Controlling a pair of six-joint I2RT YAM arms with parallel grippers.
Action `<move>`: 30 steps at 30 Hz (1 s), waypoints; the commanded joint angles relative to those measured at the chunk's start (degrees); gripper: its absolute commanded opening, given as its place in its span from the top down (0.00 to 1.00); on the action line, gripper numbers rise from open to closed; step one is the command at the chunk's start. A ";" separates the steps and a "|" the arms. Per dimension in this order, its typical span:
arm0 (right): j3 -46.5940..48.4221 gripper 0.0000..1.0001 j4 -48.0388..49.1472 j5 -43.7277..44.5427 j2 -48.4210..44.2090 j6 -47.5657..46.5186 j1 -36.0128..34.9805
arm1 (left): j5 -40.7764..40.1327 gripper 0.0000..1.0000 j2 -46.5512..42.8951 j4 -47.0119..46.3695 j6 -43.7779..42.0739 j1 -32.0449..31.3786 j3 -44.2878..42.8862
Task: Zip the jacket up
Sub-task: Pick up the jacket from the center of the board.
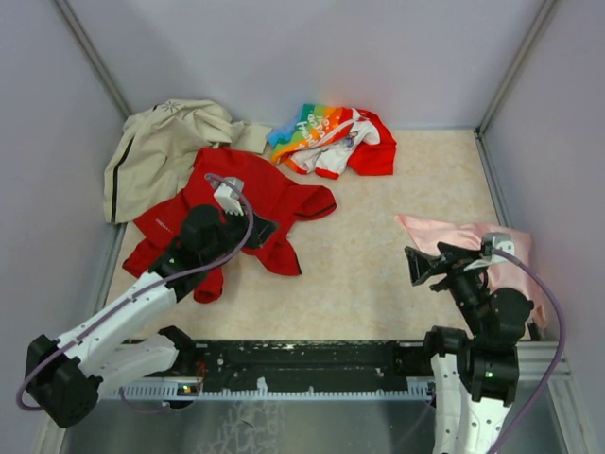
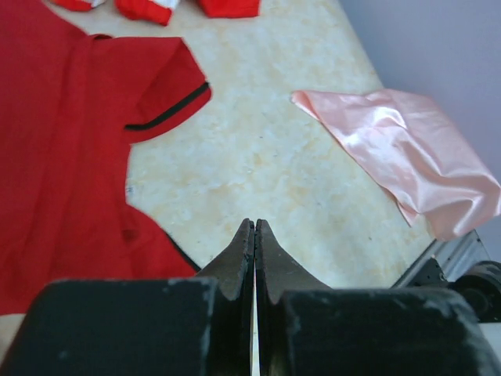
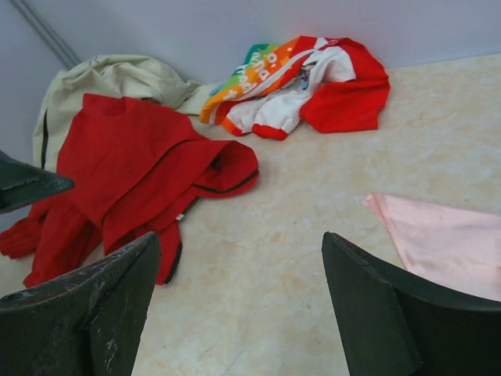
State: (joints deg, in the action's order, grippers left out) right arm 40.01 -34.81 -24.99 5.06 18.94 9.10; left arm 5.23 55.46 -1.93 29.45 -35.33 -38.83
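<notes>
The red jacket [image 1: 269, 194] lies crumpled on the table's left half, its black-edged sleeve cuff pointing right. It also shows in the left wrist view [image 2: 63, 157] and in the right wrist view [image 3: 133, 164]. My left gripper [image 1: 267, 231] hovers over the jacket's near right edge. In its own view the left gripper [image 2: 255, 224] is shut with nothing between the jaws, its tips over bare table just right of the red fabric. My right gripper [image 1: 414, 267] is open and empty above the table at the right, well away from the jacket, with its tips [image 3: 243, 251] wide apart. The zipper is not visible.
A beige jacket with a black stripe [image 1: 161, 142] lies at the back left, partly under the red one. A rainbow-and-white printed red garment [image 1: 336, 137] lies at the back centre. A pink cloth [image 1: 473, 241] lies at the right under the right arm. Grey walls enclose the table.
</notes>
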 commanded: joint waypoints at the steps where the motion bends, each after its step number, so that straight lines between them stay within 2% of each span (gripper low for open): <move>1: -2.29 0.16 9.21 -9.00 1.12 4.24 -0.32 | -1.22 1.00 0.82 2.59 -2.68 -4.77 -4.33; 2: -2.71 0.16 10.25 -9.62 1.24 4.92 -0.32 | -3.10 0.95 1.13 3.93 -3.17 -5.39 -4.85; 4: -3.42 0.16 11.68 -10.79 1.56 5.93 -0.30 | -10.09 0.80 1.52 6.87 -3.69 -5.63 -5.34; 7: -4.32 0.16 12.34 -11.36 2.12 6.33 -0.32 | -17.64 0.66 2.08 9.76 -5.74 -5.63 -4.89; 10: -5.54 0.16 12.92 -11.95 2.14 6.65 -0.27 | -22.31 0.46 3.28 11.68 -7.67 -5.63 -4.77; 16: -7.16 0.16 13.75 -12.27 2.08 7.25 -0.36 | -27.59 0.23 7.31 12.73 -8.43 -5.61 -3.99; 21: -8.55 0.16 13.46 -12.90 2.07 7.00 -0.27 | -32.77 0.17 13.94 12.61 -6.39 -5.46 -3.63; 30: -9.73 0.16 13.11 -13.83 1.91 7.04 -0.31 | -35.17 0.18 26.95 11.88 -5.60 -4.64 -5.32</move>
State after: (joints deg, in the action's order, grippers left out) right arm 30.26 -23.59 -37.47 6.83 25.63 9.10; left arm -27.07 79.07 9.67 22.87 -40.62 -42.81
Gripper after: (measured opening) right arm 0.841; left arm 0.834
